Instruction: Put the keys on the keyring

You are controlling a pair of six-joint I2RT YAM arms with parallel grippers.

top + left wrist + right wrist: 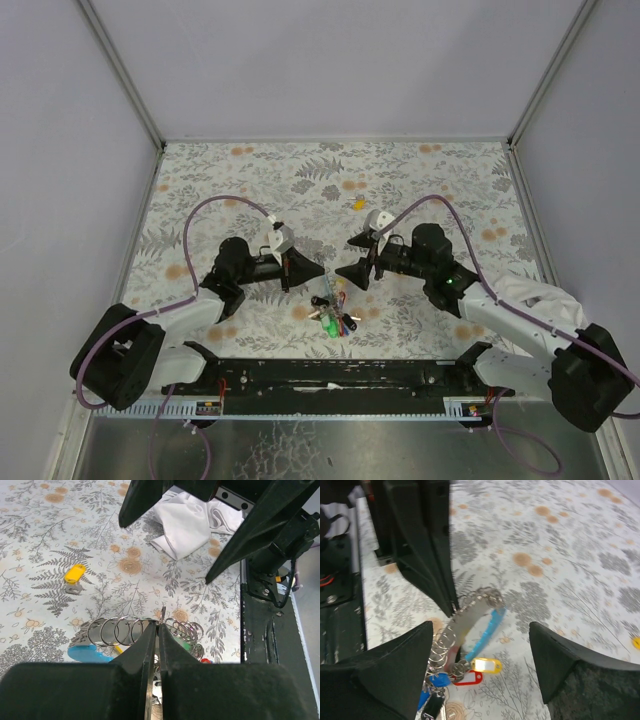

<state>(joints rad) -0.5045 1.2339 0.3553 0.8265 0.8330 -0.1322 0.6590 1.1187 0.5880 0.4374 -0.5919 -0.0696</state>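
My left gripper (pixel 160 626) is shut, pinching a thin silvery keyring (pixel 163 616) edge-on at its tips; it also shows in the top view (pixel 320 270). A row of linked rings (pixel 115 630) runs beside it, over a light-blue strip (pixel 87 654). My right gripper (pixel 480 630) is open and empty above the cluster of keys (pixel 470 672), which have yellow, red, blue and black caps; it shows in the top view (pixel 349 258). A lone yellow-capped key (pixel 75 574) lies apart on the cloth, also seen in the top view (pixel 357 203). The cluster lies between the arms (pixel 335 318).
A floral tablecloth (pixel 300 180) covers the table. A crumpled white cloth (pixel 190 522) lies by the right arm's base (pixel 530 295). A black rail (pixel 330 375) runs along the near edge. Grey walls (pixel 330 60) close in the back and sides.
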